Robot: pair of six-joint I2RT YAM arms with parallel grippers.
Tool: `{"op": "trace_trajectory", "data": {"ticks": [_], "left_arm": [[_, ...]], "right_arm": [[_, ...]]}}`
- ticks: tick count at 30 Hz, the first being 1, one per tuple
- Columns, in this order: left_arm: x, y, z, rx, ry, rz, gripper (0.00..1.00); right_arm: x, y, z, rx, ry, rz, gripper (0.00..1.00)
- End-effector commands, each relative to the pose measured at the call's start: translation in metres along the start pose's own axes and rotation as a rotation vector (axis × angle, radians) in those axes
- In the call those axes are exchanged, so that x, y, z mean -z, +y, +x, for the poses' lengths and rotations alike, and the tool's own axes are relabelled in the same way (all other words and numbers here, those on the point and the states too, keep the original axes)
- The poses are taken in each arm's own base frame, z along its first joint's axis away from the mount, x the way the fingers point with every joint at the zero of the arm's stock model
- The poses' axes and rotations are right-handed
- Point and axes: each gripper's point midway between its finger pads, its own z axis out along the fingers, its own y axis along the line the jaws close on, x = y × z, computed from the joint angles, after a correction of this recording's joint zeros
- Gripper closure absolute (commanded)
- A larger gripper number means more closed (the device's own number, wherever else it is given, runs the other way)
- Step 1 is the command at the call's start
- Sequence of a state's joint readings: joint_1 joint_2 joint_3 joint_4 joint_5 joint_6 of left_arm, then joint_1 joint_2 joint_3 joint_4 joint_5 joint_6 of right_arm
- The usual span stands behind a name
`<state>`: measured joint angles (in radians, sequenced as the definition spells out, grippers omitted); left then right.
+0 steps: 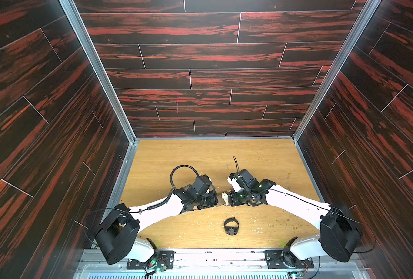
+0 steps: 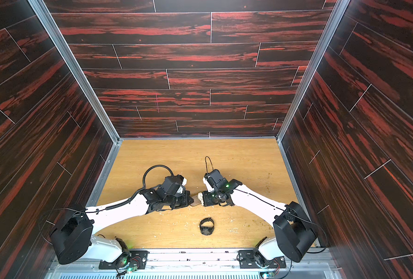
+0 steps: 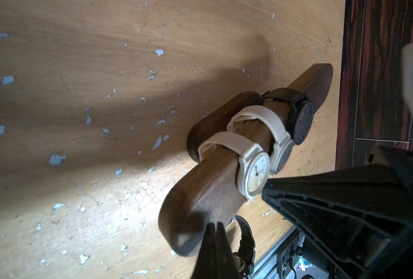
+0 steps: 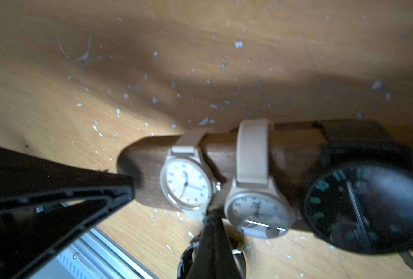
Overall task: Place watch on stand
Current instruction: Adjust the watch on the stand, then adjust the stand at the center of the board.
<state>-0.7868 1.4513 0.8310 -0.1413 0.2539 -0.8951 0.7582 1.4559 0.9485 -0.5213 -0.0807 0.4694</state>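
Observation:
The stand (image 3: 212, 193) is a dark-brown wooden bar on a base; in both top views it is mostly hidden between my two wrists. Three watches hang on it: a cream one with a white dial (image 3: 253, 176) (image 4: 187, 186) (image 1: 224, 196), a cream one with a grey dial (image 4: 256, 207), and a black one (image 4: 365, 207). A loose black watch (image 1: 231, 226) (image 2: 206, 226) lies on the table nearer the front edge. My left gripper (image 3: 216, 225) is shut and empty at the bar's rounded end. My right gripper (image 4: 212, 217) is shut and empty, just below the two cream dials.
The wooden table (image 1: 176, 157) is flecked with white scratches. Dark red-streaked wood-pattern walls (image 1: 55, 120) close in three sides. A metal rail (image 1: 212, 253) with both arm bases runs along the front edge. The two wrists nearly meet over the stand.

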Motion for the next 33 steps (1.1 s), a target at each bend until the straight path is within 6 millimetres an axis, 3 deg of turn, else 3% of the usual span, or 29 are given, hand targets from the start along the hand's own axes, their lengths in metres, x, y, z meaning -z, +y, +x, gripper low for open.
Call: {"op": "trace_trajectory", "data": {"ticks": [1, 7, 10, 14, 20, 25, 33], "left_arm": [[0.000, -0.003, -0.006, -0.029, -0.007, -0.014, 0.97], [-0.001, -0.004, -0.018, -0.055, -0.008, -0.026, 0.96], [0.009, -0.012, -0.025, -0.072, -0.026, -0.019, 0.95], [0.023, -0.033, -0.025, -0.063, -0.028, 0.047, 0.94], [0.025, -0.034, 0.000, -0.057, 0.021, 0.037, 0.94], [0.010, -0.028, 0.033, -0.060, 0.099, 0.014, 0.95], [-0.015, -0.021, 0.046, -0.043, 0.152, 0.019, 0.95]], "right_arm": [[0.008, 0.002, 0.008, 0.015, 0.009, 0.003, 1.00], [0.025, 0.009, 0.007, 0.035, -0.009, -0.024, 1.00], [0.030, 0.002, 0.009, 0.030, -0.022, 0.002, 1.00], [0.047, -0.017, -0.012, -0.036, -0.121, 0.009, 1.00], [0.064, -0.066, -0.064, -0.235, -0.247, -0.064, 1.00], [0.059, -0.084, -0.099, -0.246, -0.277, -0.030, 1.00], [0.037, -0.104, -0.112, -0.282, -0.244, 0.001, 1.00]]}}
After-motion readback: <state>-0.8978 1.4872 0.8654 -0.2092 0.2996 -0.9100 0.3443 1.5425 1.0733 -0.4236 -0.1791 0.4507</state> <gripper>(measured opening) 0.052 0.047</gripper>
